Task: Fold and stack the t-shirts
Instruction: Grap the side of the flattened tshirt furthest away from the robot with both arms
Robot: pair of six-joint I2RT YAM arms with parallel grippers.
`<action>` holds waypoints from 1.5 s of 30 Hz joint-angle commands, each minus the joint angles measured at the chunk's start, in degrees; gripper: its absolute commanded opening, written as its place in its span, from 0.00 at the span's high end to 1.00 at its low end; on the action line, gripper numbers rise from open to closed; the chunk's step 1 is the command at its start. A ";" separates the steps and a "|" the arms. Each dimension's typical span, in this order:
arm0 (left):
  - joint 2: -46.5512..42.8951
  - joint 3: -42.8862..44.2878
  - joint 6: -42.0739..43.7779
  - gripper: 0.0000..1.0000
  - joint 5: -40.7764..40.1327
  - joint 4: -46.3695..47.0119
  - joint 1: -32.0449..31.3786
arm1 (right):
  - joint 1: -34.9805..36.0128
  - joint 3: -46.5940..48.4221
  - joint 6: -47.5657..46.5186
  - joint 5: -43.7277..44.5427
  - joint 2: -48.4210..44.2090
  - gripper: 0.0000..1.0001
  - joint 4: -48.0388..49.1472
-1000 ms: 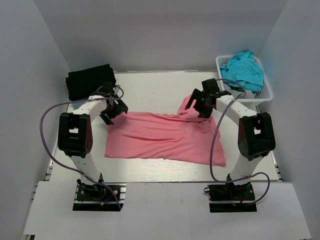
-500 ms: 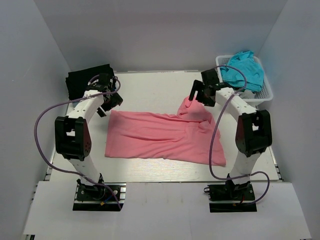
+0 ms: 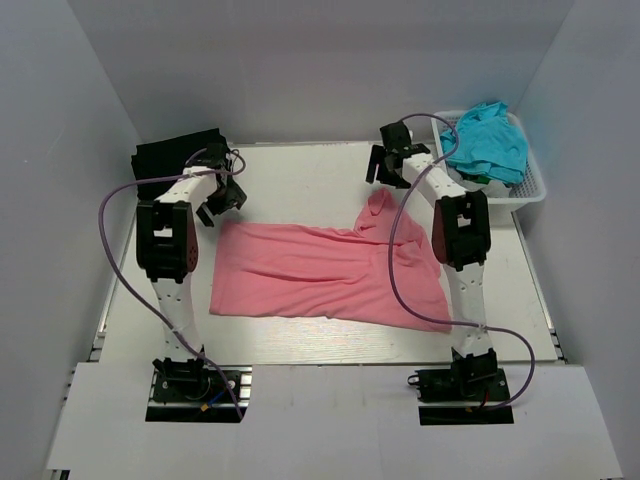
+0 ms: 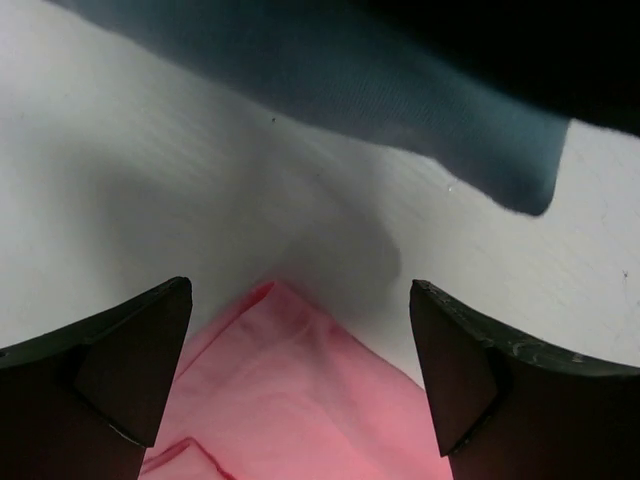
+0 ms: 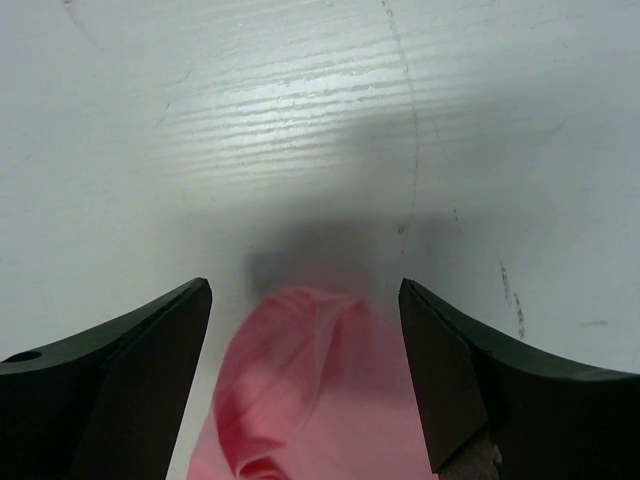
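Top view: pink shirt (image 3: 320,275) lies spread mid-surface (image 3: 300,165), long axis 9 to 3. My left end effector (image 3: 222,195) hangs just past its far-left corner. My right end effector (image 3: 385,165) hangs just past the bunched peak on its far-right side. Each arm is nearest its own corner. Black shirt (image 3: 170,160) at 10; teal shirt (image 3: 490,135) in basket (image 3: 535,185) at 2.

Left wrist: jaws wide, gripping nothing. Pink shirt's corner (image 4: 290,400) at 6, between my fingertips; black shirt (image 4: 400,100) across 12.

Right wrist: jaws wide, nothing pinched. Pink fold (image 5: 310,390) at 6, bare surface beyond.

Judgement: both should come back toward 6 and close on that far edge.
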 commanded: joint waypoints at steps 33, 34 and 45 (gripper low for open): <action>1.03 -5.63 2.50 0.63 1.20 -3.22 -1.40 | -0.07 -1.48 -1.96 1.73 -1.36 1.00 0.13; 1.03 -6.16 2.50 0.66 1.98 -2.69 -1.40 | -0.16 -1.39 -1.96 1.99 -1.54 1.00 0.13; -6.25 -7.39 2.50 1.00 0.77 -0.14 -1.40 | -0.16 -0.51 -2.31 0.49 -6.01 1.00 0.66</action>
